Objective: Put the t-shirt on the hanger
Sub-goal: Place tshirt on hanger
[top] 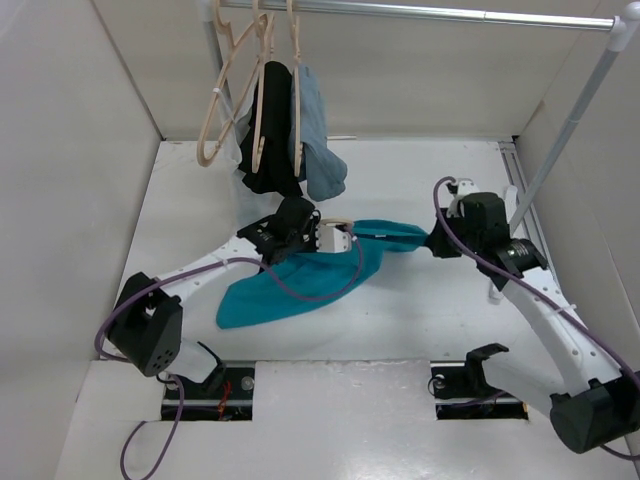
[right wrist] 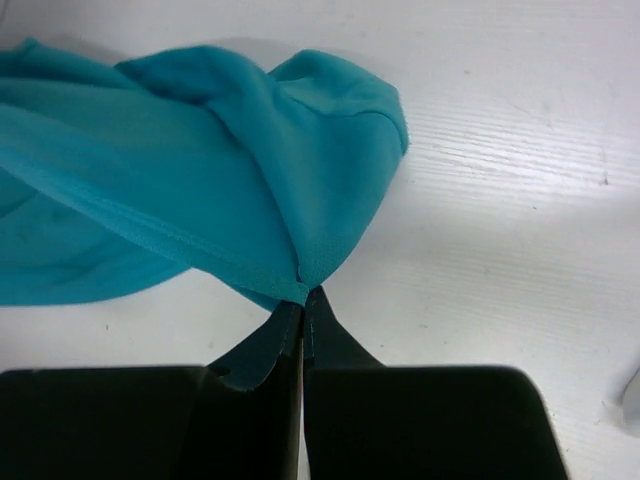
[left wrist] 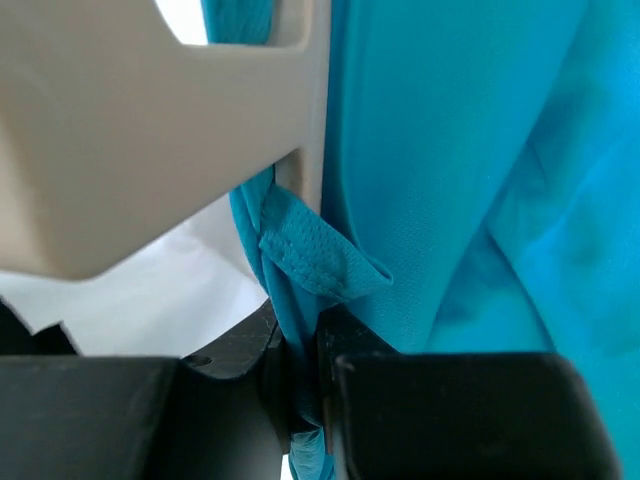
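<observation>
The teal t-shirt [top: 300, 280] lies crumpled across the middle of the table. My left gripper [top: 325, 240] is at its upper edge, shut on a fold of the t-shirt [left wrist: 450, 150]. In the left wrist view the cloth is pinched between the left gripper's [left wrist: 305, 340] jaws. The beige hanger [top: 336, 222] lies right by that gripper, mostly covered by cloth. Its broad part [left wrist: 130, 130] fills the upper left of the left wrist view. My right gripper [top: 437, 243] is shut on the t-shirt's right tip [right wrist: 180, 180], raised above the table, its jaws [right wrist: 303, 298] pinching the hem.
A metal rail [top: 420, 12] runs along the back on a slanted pole [top: 570, 120]. From it hang empty beige hangers [top: 222, 95], a black garment [top: 268, 130] and a pale blue-grey garment [top: 318, 140]. White walls enclose the table on three sides.
</observation>
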Tool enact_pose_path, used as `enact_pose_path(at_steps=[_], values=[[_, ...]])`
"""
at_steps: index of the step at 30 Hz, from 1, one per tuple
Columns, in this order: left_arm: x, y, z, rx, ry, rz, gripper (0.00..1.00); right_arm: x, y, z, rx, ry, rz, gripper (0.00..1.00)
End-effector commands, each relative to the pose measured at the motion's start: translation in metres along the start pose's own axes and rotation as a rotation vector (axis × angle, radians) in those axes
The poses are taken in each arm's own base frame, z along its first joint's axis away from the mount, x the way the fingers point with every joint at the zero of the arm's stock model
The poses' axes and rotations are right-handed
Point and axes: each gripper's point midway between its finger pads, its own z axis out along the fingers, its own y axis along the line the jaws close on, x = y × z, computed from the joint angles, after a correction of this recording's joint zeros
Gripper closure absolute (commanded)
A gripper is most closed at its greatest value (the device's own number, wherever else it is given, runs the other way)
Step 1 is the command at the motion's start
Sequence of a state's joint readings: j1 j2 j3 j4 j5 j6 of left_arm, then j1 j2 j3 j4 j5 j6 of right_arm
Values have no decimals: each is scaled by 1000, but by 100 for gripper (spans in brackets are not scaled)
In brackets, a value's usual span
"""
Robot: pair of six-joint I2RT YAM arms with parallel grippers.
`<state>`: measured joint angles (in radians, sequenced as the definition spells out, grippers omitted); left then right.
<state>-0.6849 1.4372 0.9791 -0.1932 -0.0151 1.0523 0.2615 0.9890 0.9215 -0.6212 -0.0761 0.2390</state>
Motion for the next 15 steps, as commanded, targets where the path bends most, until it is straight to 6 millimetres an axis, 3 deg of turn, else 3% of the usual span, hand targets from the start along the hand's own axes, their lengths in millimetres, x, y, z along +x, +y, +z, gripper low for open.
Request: enact_pose_path(at_steps=[1, 4, 8, 10, 12, 15], values=[[11, 22, -23, -60, 96, -55, 100, -22, 12, -7, 32, -62, -124, 100], [-19, 8, -24, 25, 8, -65, 100, -21, 56, 1, -130, -53, -253, 100], [-46, -7, -33, 114, -84, -42, 100, -18, 74, 13, -201, -29, -327, 100], [-55, -15, -43, 149, -139, -6, 100, -17, 83, 15, -251, -26, -339, 94], [-59, -23, -47, 171, -165, 52, 100, -27, 88, 13, -267, -47, -371, 84], [-65, -38, -51, 196, -183, 121, 100, -41, 91, 3, -272, -76, -406, 82]])
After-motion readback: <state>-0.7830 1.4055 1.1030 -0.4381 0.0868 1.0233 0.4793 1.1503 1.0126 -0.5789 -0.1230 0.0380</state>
